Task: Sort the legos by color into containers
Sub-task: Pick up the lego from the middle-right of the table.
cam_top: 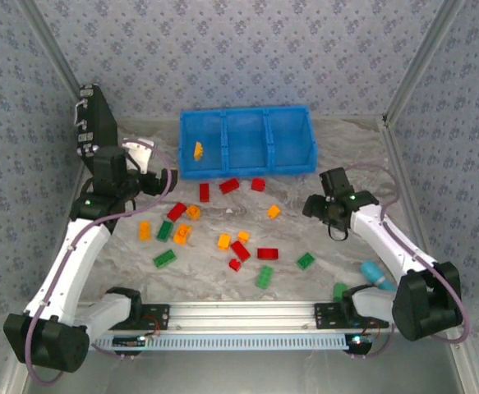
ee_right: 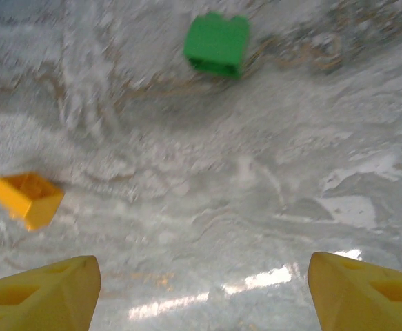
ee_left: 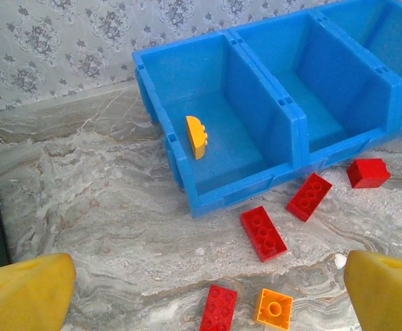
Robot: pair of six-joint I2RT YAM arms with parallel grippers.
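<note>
- Spread to full width: the left gripper [ee_left: 207, 296], yellow fingertips [ee_left: 25, 293] at the two lower corners of its wrist view, pinching nothing and touching nothing.
- Hanging above the tabletop [cam_top: 321, 234] just in front of the left end of the blue bin [cam_top: 247, 168], over a few red bricks and one orange one.
- Also wide apart: the right gripper [ee_right: 204, 296], with bare marbled surface between its fingers and no brick held or touched; wrist view blurred.
- Ahead of it, a green brick [ee_right: 217, 43] farther out and an orange-yellow brick [ee_right: 27, 198] off to the left, both lying apart from the fingers.
- At the back of the tabletop, the blue bin with three compartments side by side; in the left one, a rounded orange-yellow brick [cam_top: 198, 149].
- Between bin and arm bases, the legos [cam_top: 241, 250], scattered loose, red, orange-yellow and green mixed together.
- Underfoot, grey-white marbling, glossy, with glare in the right wrist view.
- Around three sides, walls [cam_top: 247, 49] papered in a pale blue-grey floral print; at the left rear a black case [cam_top: 98, 123]; beside the right arm a cyan tube [cam_top: 376, 273]; along the near edge an aluminium rail [cam_top: 239, 312].
</note>
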